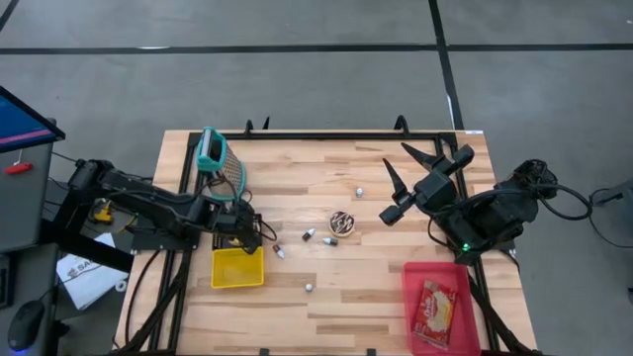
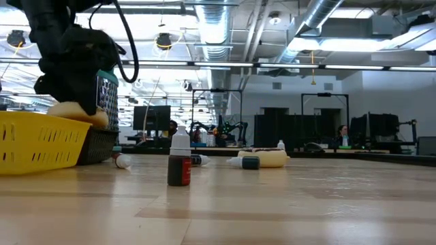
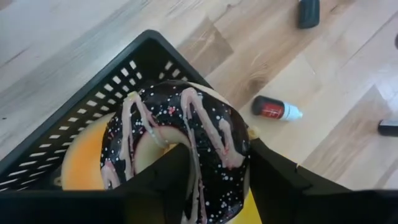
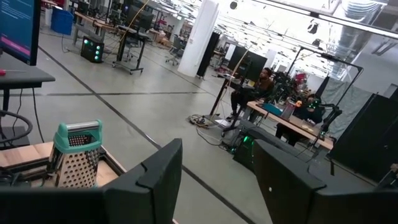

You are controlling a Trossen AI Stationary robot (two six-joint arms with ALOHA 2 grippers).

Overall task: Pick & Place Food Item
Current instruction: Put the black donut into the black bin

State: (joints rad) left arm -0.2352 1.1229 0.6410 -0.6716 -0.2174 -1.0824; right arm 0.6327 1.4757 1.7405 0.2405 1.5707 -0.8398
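Left gripper is clamped on a chocolate-glazed donut, its 2 dark fingers pressing either side of the ring, right over the black basket beside the yellow bin. I judge the pick done and the placing left. Pink icing stripes and sprinkles cross the glossy glaze; the basket wall is a slotted plastic grid. Something smooth and orange lies in the basket below. Right gripper waits raised over the table's right side, fingers spread, holding nothing.
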